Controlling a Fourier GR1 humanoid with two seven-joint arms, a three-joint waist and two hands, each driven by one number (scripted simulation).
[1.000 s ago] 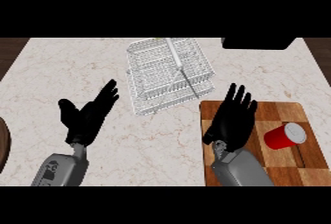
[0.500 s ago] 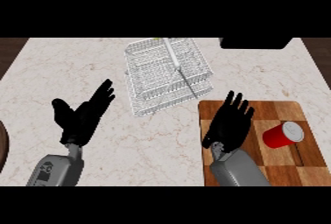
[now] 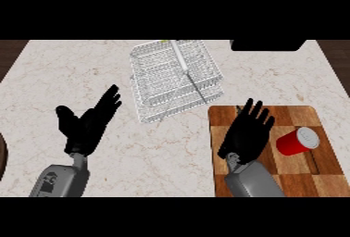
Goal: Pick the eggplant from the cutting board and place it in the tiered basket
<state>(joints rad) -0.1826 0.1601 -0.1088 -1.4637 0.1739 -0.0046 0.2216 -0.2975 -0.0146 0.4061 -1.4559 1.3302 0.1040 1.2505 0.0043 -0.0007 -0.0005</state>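
My right hand [image 3: 247, 131] is over the left part of the board [image 3: 301, 180], fingers straight and spread, grasping nothing. It covers whatever lies under it, and only the eggplant's dark tip shows, just above my fingers. Just right of that hand a red cup [image 3: 297, 141] stands upright on the board, apart from my fingers. Up and to the left, the white wire basket [image 3: 174, 78] sits on the desk [image 3: 157, 148], its near corner close to the board's top-left edge. My left hand [image 3: 87, 124] is well off to the left over bare desk, released, fingers up and thumb out. A dark object [image 3: 268, 45] shows at the desk's far edge.
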